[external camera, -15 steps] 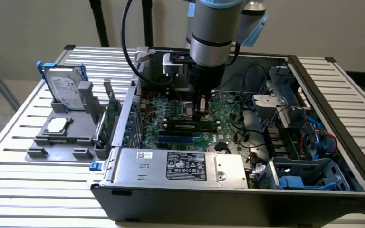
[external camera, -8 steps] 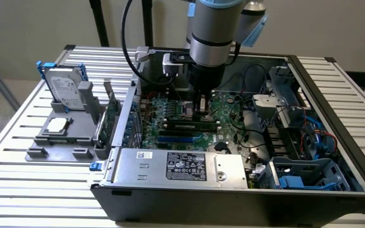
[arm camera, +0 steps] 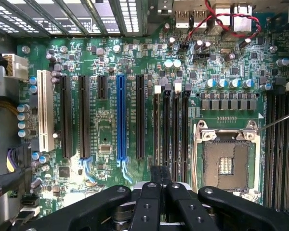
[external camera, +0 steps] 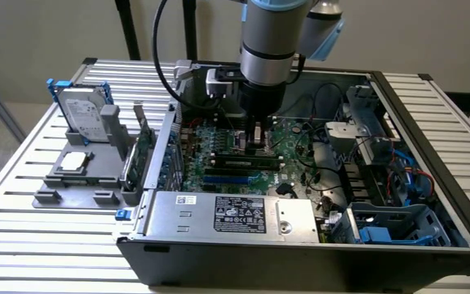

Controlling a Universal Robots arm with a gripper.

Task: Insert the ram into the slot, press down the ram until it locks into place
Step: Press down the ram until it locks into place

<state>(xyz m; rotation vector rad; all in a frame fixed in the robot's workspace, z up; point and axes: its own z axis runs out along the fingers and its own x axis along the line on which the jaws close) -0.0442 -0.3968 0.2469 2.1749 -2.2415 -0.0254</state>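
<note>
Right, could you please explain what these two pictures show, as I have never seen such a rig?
The machine is a robot arm with a gripper, reaching into an open computer case on a slatted metal table. One picture is taken from off the arm, the other from a camera on its wrist, looking down past the gripper at the green motherboard. The long black memory slots lie ahead of the gripper. A green stick, apparently the ram, stands along them. Beside the case, a grey holder carries a hard drive. The gripper holds nothing.
</note>
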